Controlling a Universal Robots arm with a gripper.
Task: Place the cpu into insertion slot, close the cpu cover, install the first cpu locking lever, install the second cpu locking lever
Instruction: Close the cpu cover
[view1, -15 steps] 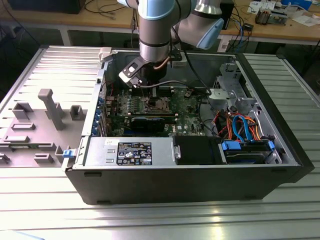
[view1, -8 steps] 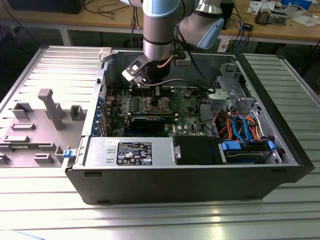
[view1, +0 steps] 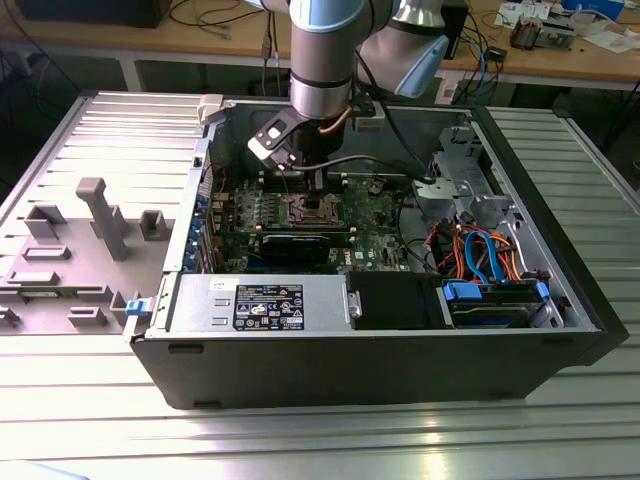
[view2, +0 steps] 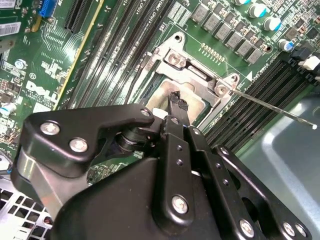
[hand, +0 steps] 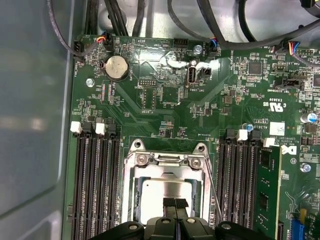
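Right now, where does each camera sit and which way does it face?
Exterior view: off the arm, looking down into the open computer case; the arm shows.
First wrist view: on the wrist, facing the motherboard; the gripper shows.
Second wrist view: on the wrist, slanted across the gripper toward the motherboard.
Both wrist views share the cpu cover.

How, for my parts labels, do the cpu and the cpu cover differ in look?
The cpu is a solid square with a plain top; the cpu cover is an open frame with a window. The cpu shows through that window; the cpu cover lies around it. Both are silvery metal.
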